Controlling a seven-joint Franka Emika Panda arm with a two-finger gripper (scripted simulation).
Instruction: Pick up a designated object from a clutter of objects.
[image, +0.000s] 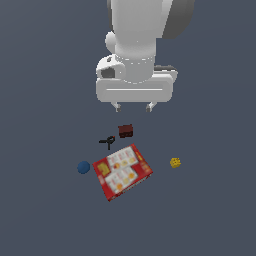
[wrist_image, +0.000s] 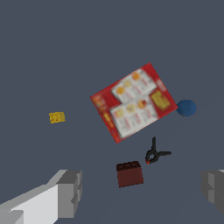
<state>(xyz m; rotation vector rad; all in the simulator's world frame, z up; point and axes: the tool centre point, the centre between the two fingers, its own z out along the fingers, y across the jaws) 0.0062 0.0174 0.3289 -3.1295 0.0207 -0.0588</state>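
The small dark-blue ball (image: 83, 167) lies on the grey floor just off the exterior view's left edge of the large flat red printed box (image: 122, 171). In the wrist view the ball (wrist_image: 186, 107) sits at a corner of the box (wrist_image: 134, 101). My gripper (image: 134, 106) hangs open and empty, high above the clutter, behind the dark brown block (image: 125, 131). In the wrist view its two grey fingers (wrist_image: 70, 194) stand wide apart, with the brown block (wrist_image: 130, 173) between them and far below.
A tiny black clamp (image: 107, 141) lies between the brown block and the red box; it shows in the wrist view (wrist_image: 154, 155) too. A small yellow cube (image: 175, 162) sits alone to the exterior view's right of the box, also in the wrist view (wrist_image: 57, 117).
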